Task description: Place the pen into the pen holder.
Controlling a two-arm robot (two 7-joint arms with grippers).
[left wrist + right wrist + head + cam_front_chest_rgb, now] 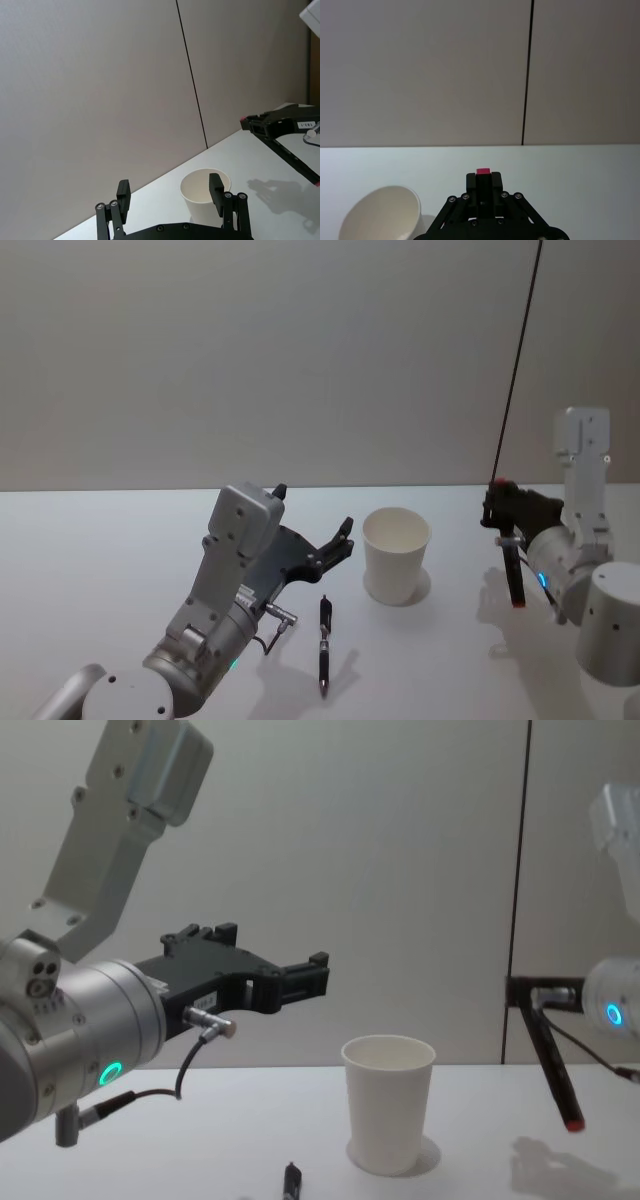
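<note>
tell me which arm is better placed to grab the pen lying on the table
Left. The left claw is open and hovers nearest the pen, which lies in front of the paper cup. The right claw sits beyond the cup, shut on a dark red-tipped rod.

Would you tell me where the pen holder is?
In the head view the pen holder stands right of centre on the table, between the left tool and the right tool, a pen lying beside it.
</note>
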